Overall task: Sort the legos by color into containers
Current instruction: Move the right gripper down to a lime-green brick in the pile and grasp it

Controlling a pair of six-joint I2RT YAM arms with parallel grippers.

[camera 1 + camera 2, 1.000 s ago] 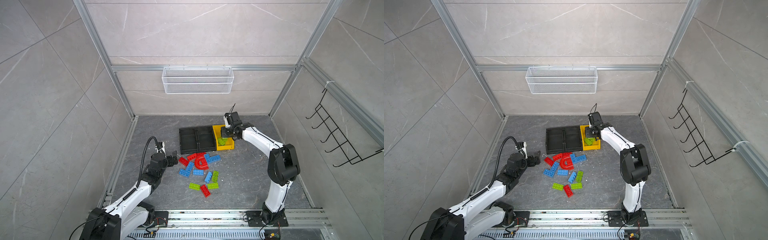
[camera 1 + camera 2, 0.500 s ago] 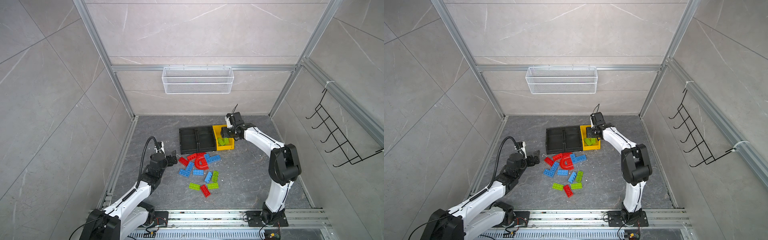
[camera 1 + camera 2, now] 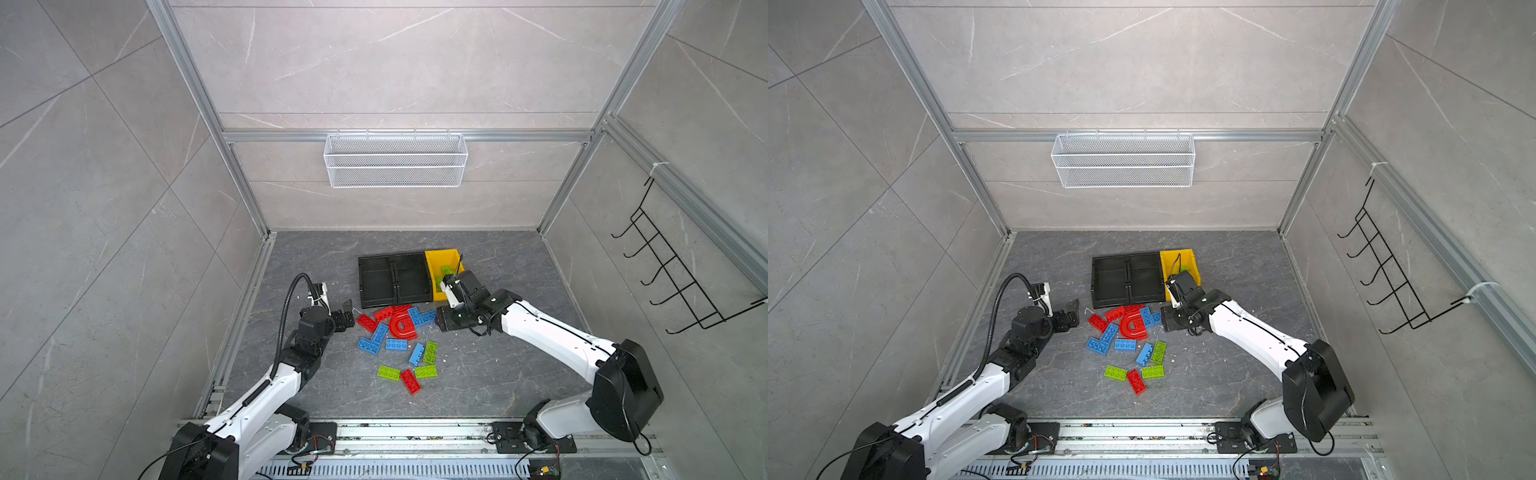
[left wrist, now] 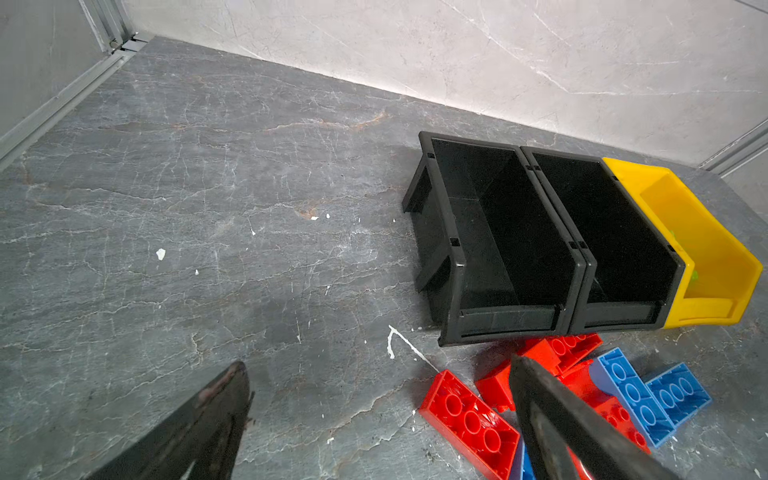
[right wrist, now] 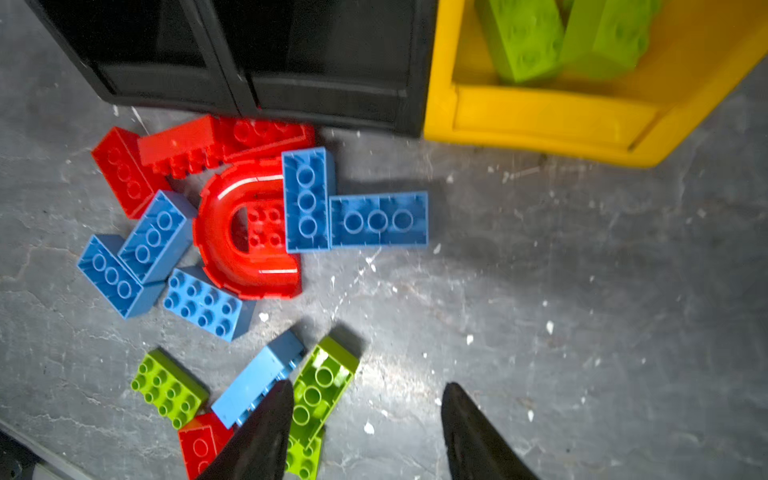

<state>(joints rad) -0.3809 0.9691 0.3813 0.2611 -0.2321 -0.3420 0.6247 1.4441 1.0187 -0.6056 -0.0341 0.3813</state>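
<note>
Red, blue and lime green legos lie in a loose pile [image 3: 397, 345] on the grey floor, around a red arch [image 3: 402, 327] [image 5: 245, 232]. Behind the pile stand the containers in a row: two black bins [image 3: 375, 279] [image 3: 409, 277], both bare inside, and a yellow bin [image 3: 432, 266] [image 5: 540, 120] holding green bricks [image 5: 561, 37]. My right gripper [image 3: 440, 322] [image 5: 369, 388] hangs open and holds nothing, low at the pile's right edge, one finger beside an upturned green brick [image 5: 320, 386]. At the pile's left my left gripper [image 3: 347, 316] [image 4: 378, 368] stands wide open, a red brick [image 4: 469, 419] by one finger.
A white wire basket [image 3: 395, 160] hangs on the back wall, well above the floor. A black wire hook rack [image 3: 673, 274] is fixed to the right wall. Aluminium rails run along the floor's left side [image 3: 245, 311] and front [image 3: 415, 432].
My right gripper has come away from above the yellow bin, toward the front and down beside the pile. The left arm has not moved.
</note>
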